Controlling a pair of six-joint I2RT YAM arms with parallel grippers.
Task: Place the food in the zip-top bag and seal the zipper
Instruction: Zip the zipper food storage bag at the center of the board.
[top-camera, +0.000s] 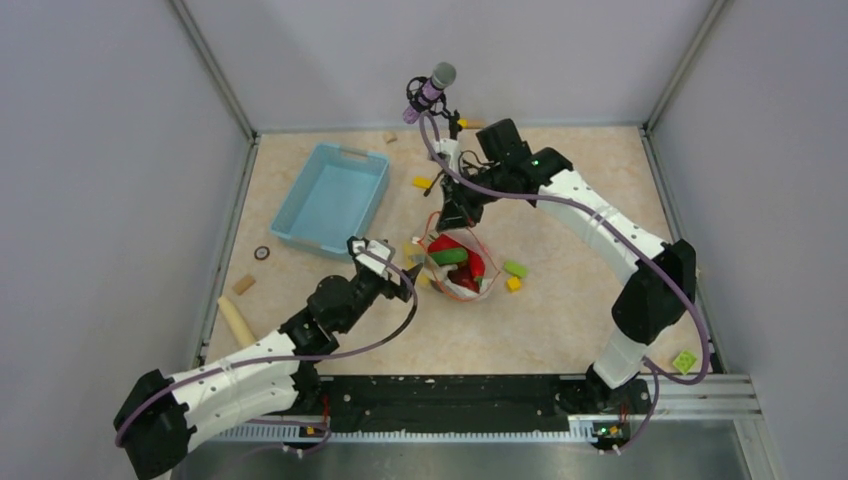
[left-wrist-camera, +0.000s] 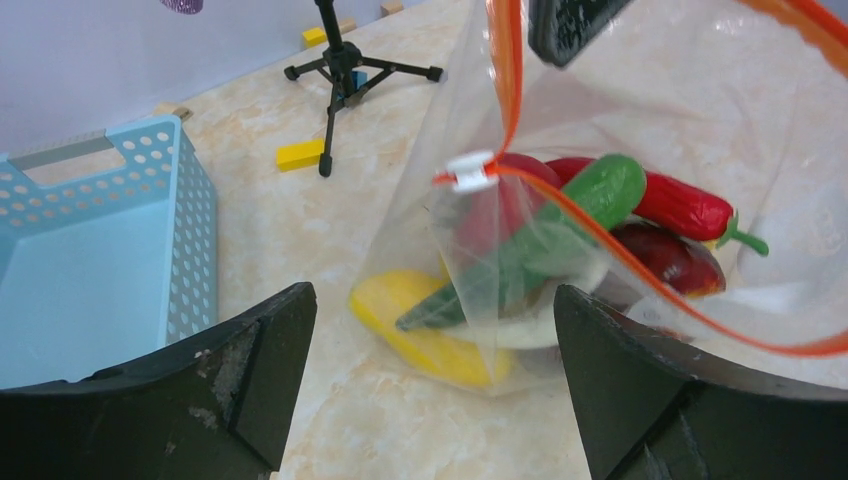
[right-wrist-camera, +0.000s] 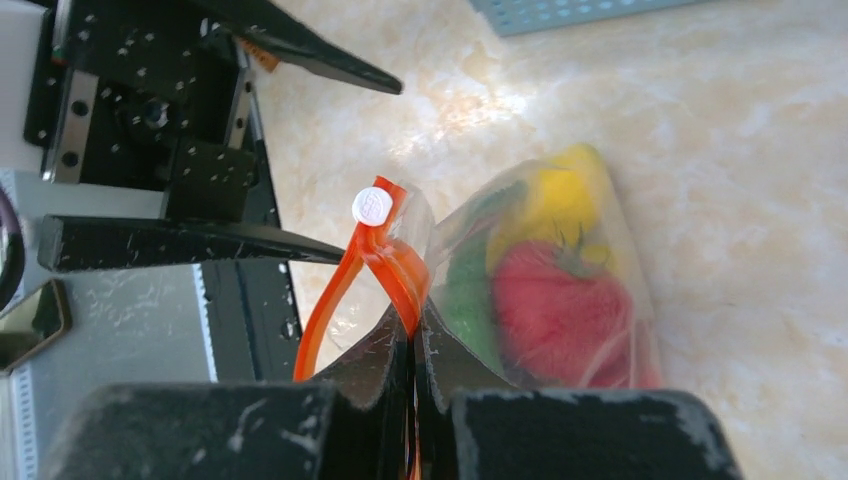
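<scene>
Beige marbled tabletop (top-camera: 560, 320). Upper left: light-blue basket (top-camera: 335, 200). Centre: zip-top bag (top-camera: 447, 285) resting on the surface, green block (top-camera: 515, 268) and yellow block (top-camera: 513, 284) just right of it. Lower left: wooden dowel (top-camera: 237, 322), small wooden block (top-camera: 243, 284), dark ring (top-camera: 262, 253).

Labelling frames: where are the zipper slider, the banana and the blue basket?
zipper slider (left-wrist-camera: 471, 171): left wrist view, white clip.
banana (left-wrist-camera: 412, 325): left wrist view, yellow middle.
blue basket (left-wrist-camera: 190, 250): left wrist view, perforated side wall.

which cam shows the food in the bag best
Left wrist: the food lies close and distinct inside the zip-top bag: banana, green piece, chili, tomato. Right wrist shows only tomato, yellow and green through crinkled plastic; top external, a small red-green cluster.
</scene>
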